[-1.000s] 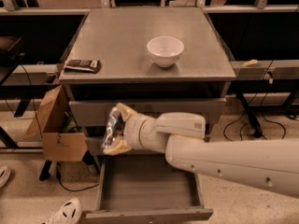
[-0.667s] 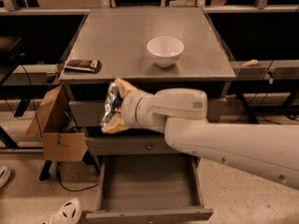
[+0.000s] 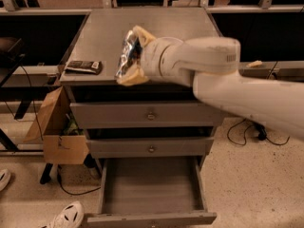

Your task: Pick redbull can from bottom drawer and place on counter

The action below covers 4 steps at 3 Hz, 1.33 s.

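Right now the gripper (image 3: 130,55) is clamping the can (image 3: 123,60) between its two tan fingers (image 3: 142,33), one sitting above the can and one below it, so the jaws are gripping the can firmly. The can is showing silver and crinkly, leaning a little to one side. It is sitting in the jaws over the front part of the counter (image 3: 166,20); it is not touching the surface. The white arm (image 3: 237,84) is reaching in from the right of the jaws, covering part of the counter.

Left of the jaws and apart from them, a dark packet (image 3: 83,66) is lying flat near the counter's front left corner. Well below the jaws, the bottom drawer (image 3: 152,218) is standing pulled out, while the two drawers (image 3: 147,114) between it and the jaws are sitting shut. Down to the left of the jaws, a cardboard box (image 3: 59,134) is leaning beside the cabinet, and a white shoe (image 3: 66,216) is resting on the floor.
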Available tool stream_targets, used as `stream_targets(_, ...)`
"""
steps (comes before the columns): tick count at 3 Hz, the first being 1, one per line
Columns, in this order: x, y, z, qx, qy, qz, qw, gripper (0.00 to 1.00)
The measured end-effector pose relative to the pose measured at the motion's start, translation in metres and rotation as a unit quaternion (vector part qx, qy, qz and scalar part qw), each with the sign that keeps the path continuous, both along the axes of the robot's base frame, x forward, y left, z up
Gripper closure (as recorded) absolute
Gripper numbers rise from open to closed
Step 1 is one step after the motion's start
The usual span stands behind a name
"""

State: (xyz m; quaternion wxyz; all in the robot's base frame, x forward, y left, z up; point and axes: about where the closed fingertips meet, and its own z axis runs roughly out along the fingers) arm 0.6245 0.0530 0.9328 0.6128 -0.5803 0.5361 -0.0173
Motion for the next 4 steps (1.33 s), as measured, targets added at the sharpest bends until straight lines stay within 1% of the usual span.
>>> stream_targets(1, 0.050, -0.034, 0.037, 0.029, -0.016, 0.008, 0.9994, 1.00)
stream_targets(2, 0.083, -0.051, 0.064, 0.052, -0.026, 0.037, 0.9976, 1.00)
stream_targets(3, 0.103, -0.048, 0.076, 0.063, -0.025, 0.073, 0.9950, 1.00)
stream_targets(4, 0.117, -0.028, 0.062, 0.067, -0.005, 0.109, 0.9918, 1.00)
